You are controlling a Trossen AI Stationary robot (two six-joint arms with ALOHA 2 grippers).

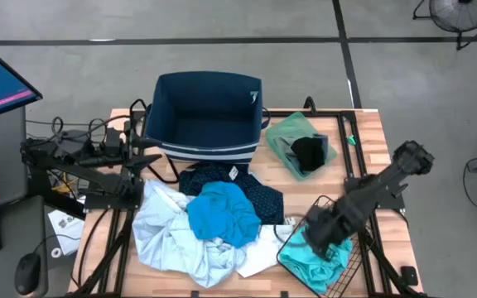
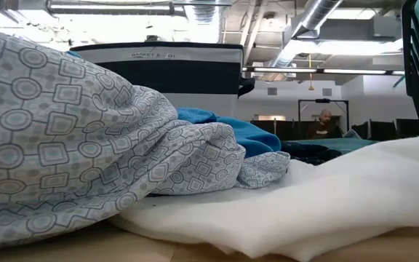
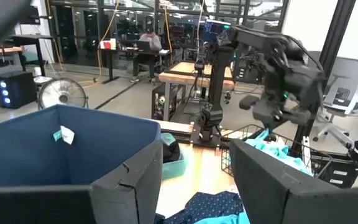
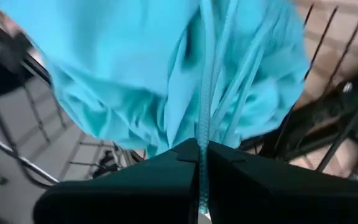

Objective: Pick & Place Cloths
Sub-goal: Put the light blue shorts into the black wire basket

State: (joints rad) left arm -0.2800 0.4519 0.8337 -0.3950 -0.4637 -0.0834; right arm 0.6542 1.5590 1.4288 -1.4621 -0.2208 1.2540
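Note:
A heap of cloths lies mid-table: a pale blue-white patterned one (image 1: pixel 162 230) (image 2: pixel 57 131), a bright blue one (image 1: pixel 222 213), a navy dotted one (image 1: pixel 251 192) and a white one (image 1: pixel 259 252) (image 2: pixel 326 204). A turquoise cloth (image 1: pixel 331 263) (image 4: pixel 166 81) sits in the black wire basket (image 1: pixel 348 273) at the near right. My right gripper (image 1: pixel 315 240) (image 4: pixel 202 148) is over that basket, shut on this cloth. My left gripper (image 1: pixel 143 172) (image 3: pixel 194 186) is open, raised by the left side of the navy striped bin (image 1: pixel 209 153). My right gripper pinches the turquoise cloth between its two fingers, on a thin cord (image 4: pixel 202 134) and the bunched fabric beside it. The cloth spreads out from the fingertips in gathered folds over the basket's wires (image 4: pixel 17 149). How many layers are held cannot be told.
The navy bin (image 3: pixel 61 143) stands open at the far middle of the table. To its right is a green tub (image 1: pixel 281 132) with a black cloth (image 1: pixel 309 151) in it. Cables and a monitor lie off the left edge. A person sits far off in the room (image 2: pixel 324 124).

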